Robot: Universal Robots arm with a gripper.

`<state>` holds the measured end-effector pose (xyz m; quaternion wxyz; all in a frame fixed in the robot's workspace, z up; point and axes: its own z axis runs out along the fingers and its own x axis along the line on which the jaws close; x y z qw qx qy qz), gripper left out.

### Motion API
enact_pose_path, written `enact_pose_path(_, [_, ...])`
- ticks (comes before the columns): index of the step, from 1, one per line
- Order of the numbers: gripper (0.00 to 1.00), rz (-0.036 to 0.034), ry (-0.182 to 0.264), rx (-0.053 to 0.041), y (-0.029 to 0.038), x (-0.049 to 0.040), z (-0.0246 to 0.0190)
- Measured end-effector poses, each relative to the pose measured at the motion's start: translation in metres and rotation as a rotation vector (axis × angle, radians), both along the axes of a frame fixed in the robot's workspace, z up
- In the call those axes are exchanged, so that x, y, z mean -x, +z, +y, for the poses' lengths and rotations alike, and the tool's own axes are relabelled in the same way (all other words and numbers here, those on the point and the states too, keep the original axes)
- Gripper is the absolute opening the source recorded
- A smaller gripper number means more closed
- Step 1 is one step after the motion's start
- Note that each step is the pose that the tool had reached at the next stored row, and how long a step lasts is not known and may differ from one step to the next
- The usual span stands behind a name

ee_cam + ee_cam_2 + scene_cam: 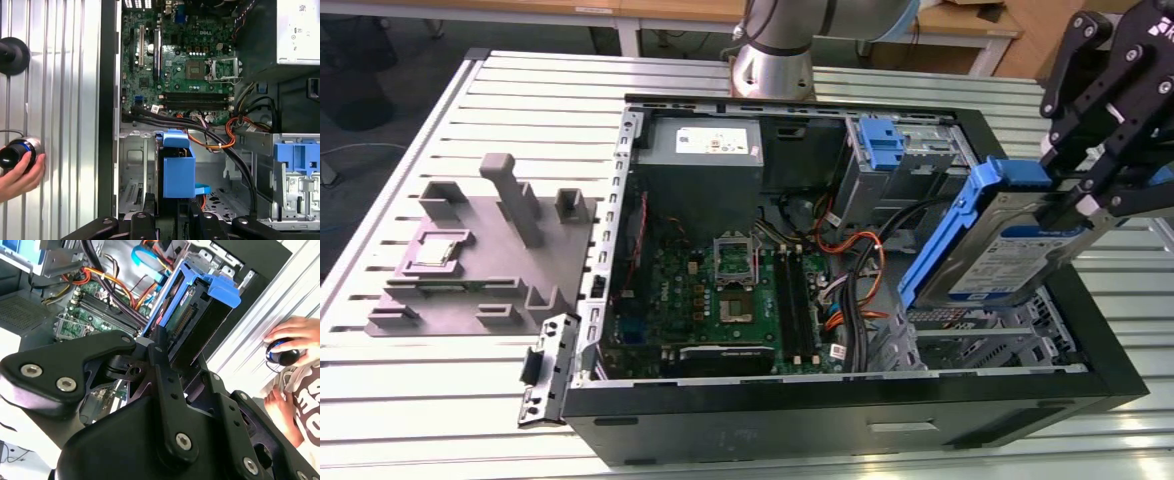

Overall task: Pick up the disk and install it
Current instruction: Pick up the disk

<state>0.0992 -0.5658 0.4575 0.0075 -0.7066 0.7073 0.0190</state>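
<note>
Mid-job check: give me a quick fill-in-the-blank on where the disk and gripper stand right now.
1. The gripper is ___ on the disk.
2. The disk's carrier rails are ___ in colour.
3. The disk is held tilted over the open computer case, toward the exterior view's ___ side.
4. The grey fixture stands on the slatted table, at the exterior view's ___ side.
Missing: shut; blue; right; left.

In the exterior view, an open black computer case point(854, 420) lies on a slatted metal table point(440, 390). A green motherboard point(720, 300) covers much of its floor. The grey power supply point(700, 150) sits at twelve o'clock from the board, and a bundle of orange and black cables point(854, 280) at three o'clock. A bare blue bracket point(883, 145) stands towards the case's one o'clock corner. A grey moulded fixture point(474, 260) rests on the table at nine o'clock from the case.
</note>
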Motion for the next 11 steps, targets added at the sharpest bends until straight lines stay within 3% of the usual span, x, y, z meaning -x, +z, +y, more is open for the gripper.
enact_pose_path(5, [0.35, 0.0, 0.0, 0.0001, -0.0022, -0.0077, 0.0])
enact_pose_path(11, [0.35, 0.0, 0.0, -0.0008, -0.0044, -0.0082, -0.0007])
